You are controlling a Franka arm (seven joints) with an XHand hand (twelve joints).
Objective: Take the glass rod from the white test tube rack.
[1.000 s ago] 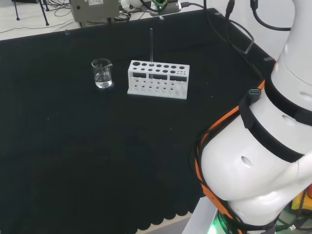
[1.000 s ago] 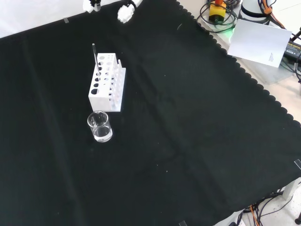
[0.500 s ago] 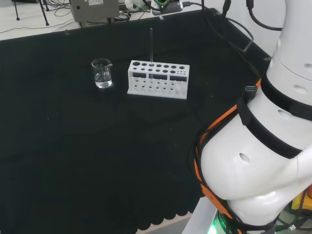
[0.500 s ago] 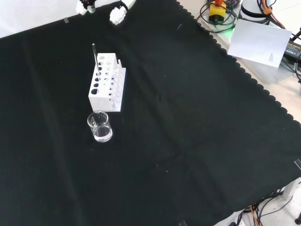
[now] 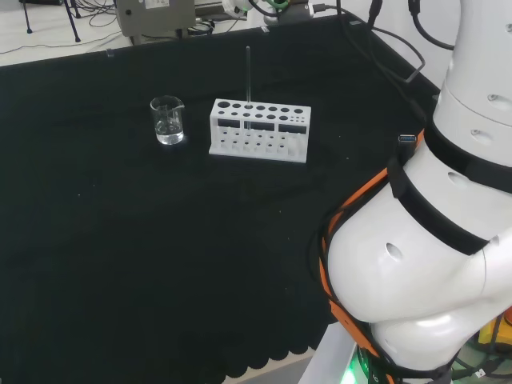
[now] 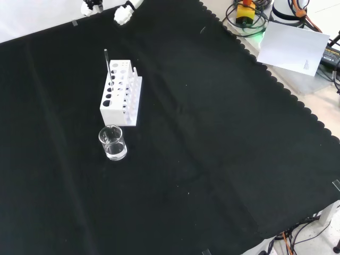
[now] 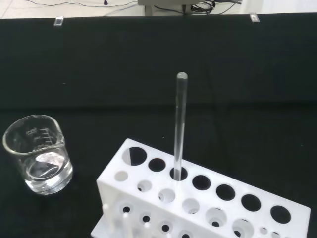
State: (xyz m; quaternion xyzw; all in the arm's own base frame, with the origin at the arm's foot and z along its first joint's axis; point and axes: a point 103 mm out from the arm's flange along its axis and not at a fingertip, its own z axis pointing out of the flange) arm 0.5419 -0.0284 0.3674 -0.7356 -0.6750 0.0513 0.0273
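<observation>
Front view, near to far: beaker [image 6: 112, 143] on tabletop [image 6: 212, 159], then white test tube rack [image 6: 120, 93], then my robot hand [image 6: 123, 14] at top edge. Robot hand has drifted left over last second; approach underway, no contact yet. Finger state: cannot tell. Glass rod [image 6: 108, 69] stands upright in rack hole, long axis vertical, rounded tip up.

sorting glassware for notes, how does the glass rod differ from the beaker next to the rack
The glass rod is thin and tall; the beaker is short, wide and open-topped. The glass rod stands upright in a hole of the white test tube rack; the beaker sits directly on the black cloth. Both are clear.
</observation>
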